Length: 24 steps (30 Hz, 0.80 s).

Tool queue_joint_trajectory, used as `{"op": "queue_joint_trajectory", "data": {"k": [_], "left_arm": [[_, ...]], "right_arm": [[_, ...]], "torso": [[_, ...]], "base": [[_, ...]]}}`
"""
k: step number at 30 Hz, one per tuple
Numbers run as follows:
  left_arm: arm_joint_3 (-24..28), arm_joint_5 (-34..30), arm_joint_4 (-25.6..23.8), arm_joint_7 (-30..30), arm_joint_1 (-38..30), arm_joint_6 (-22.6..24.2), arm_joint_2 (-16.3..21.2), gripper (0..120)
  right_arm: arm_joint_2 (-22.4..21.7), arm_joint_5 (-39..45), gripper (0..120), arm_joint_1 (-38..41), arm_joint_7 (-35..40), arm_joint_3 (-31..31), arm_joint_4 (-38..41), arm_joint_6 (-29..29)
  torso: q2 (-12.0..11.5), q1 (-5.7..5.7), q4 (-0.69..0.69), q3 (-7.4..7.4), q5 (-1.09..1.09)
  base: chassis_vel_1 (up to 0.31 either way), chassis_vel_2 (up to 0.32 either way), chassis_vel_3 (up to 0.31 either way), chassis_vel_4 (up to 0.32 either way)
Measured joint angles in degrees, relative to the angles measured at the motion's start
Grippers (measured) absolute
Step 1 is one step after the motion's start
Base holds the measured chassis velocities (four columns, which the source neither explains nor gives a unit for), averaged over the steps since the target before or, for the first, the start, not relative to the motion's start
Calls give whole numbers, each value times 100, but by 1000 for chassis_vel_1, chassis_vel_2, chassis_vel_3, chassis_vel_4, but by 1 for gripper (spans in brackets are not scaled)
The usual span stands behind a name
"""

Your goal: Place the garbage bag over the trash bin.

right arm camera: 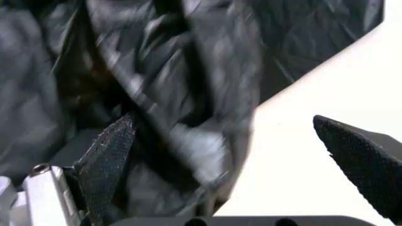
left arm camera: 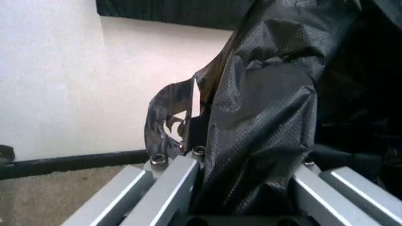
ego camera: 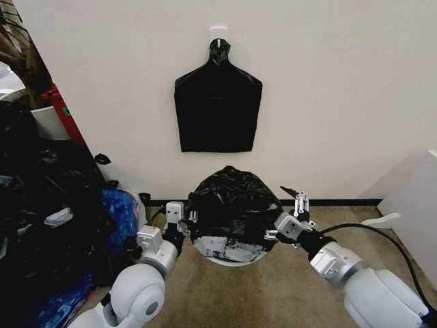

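A plain off-white wall (ego camera: pixel 328 89) fills the back of the room, with a narrow black baseboard (ego camera: pixel 341 202) running along its foot. The floor is short beige carpet (ego camera: pixel 273 294). A small white wall hook (ego camera: pixel 218 33) holds a flat, shield-shaped black bag pack (ego camera: pixel 217 113) with a gathered neck. On the left lies a big heap of black and blue plastic bags (ego camera: pixel 48 225) — on the right stands white box-shaped furniture (ego camera: pixel 418 205).
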Motion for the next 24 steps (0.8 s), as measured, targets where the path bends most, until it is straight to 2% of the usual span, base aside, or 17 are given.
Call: {"op": "queue_joint_trajectory", "data": {"k": [11, 24], "left_arm": [[122, 252, 93, 195, 51, -19, 33, 1], [210, 1468, 542, 1001, 142, -417, 48, 1]], "right_arm": [[23, 214, 100, 159, 357, -30, -94, 249], [-48, 1579, 100, 249, 680, 335, -40, 88]], "torso": [[0, 0, 0, 0, 1], [0, 0, 0, 0, 1]], "base": [[0, 0, 0, 0], [0, 0, 0, 0]]}}
